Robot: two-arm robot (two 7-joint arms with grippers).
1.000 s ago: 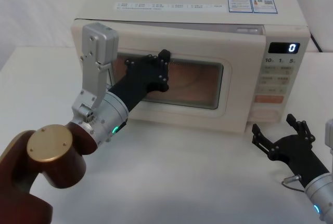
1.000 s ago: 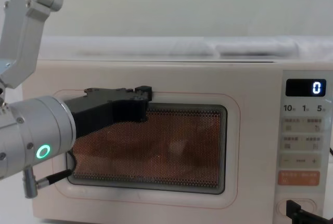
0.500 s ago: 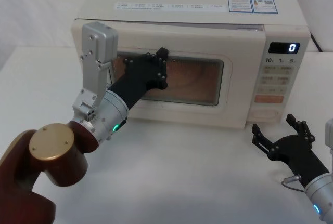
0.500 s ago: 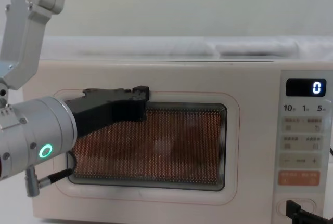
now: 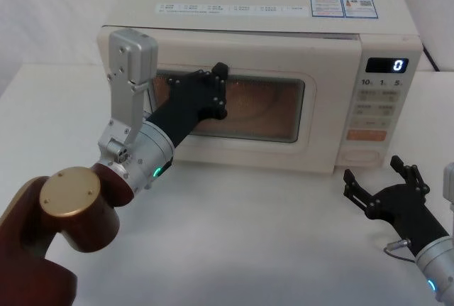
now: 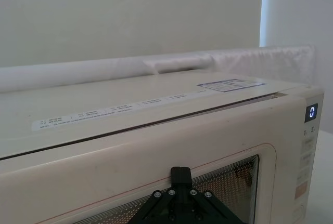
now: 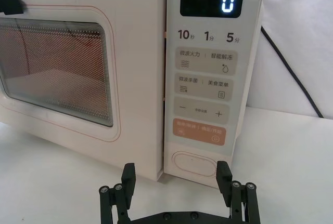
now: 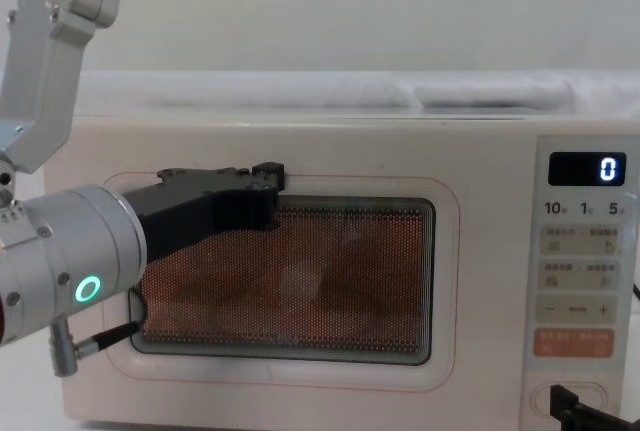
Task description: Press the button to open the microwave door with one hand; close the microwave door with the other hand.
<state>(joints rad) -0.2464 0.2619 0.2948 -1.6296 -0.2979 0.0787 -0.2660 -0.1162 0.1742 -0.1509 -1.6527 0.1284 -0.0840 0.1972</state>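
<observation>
The cream microwave [image 5: 248, 25] stands at the back of the white table. Its door [image 5: 326, 86] is nearly flush with the body, and a thin gap still shows along the top edge of the door [image 6: 156, 138]. My left gripper [image 5: 218, 79] is shut and its tip presses on the door at the middle of the window's top edge, as the chest view also shows the left gripper [image 8: 268, 176]. My right gripper [image 5: 386, 178] rests open on the table, just in front of the cream button [image 7: 193, 164] and apart from it.
The control panel [image 5: 379, 104] shows "0" on its display, with an orange key [image 7: 200, 132] above the button. A black cable [image 7: 291, 73] runs down behind the microwave's right side. Bare white tabletop [image 5: 269, 235] lies in front.
The door has swung further in toward the body, with my left gripper moving forward against it. The right gripper has stayed where it was.
</observation>
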